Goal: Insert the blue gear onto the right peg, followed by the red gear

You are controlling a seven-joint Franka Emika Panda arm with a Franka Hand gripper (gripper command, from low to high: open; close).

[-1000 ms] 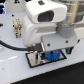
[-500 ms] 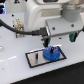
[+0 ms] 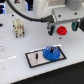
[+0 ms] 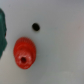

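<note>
The blue gear (image 3: 51,52) lies flat on the right part of the black-edged pale plate (image 3: 35,62). The right peg sticks up through it. The shorter pin (image 3: 36,56) stands bare on the plate's left part. The red gear (image 3: 62,31) sits on the white table behind the plate. My gripper (image 3: 63,26) hangs just above it, open, with a dark finger on either side and apart from it. In the wrist view the red gear (image 4: 25,51) lies below me beside a small dark spot (image 4: 35,27). One dark finger (image 4: 2,30) shows at the picture's edge.
A beige and white block-like object (image 3: 19,27) stands on the table at the exterior view's left. Small dark items (image 3: 2,10) sit at the far back left. The arm's white body (image 3: 50,10) fills the top of the exterior view.
My gripper has let go of the blue gear on the plate, risen, and moved back and to the exterior view's right, over the red gear.
</note>
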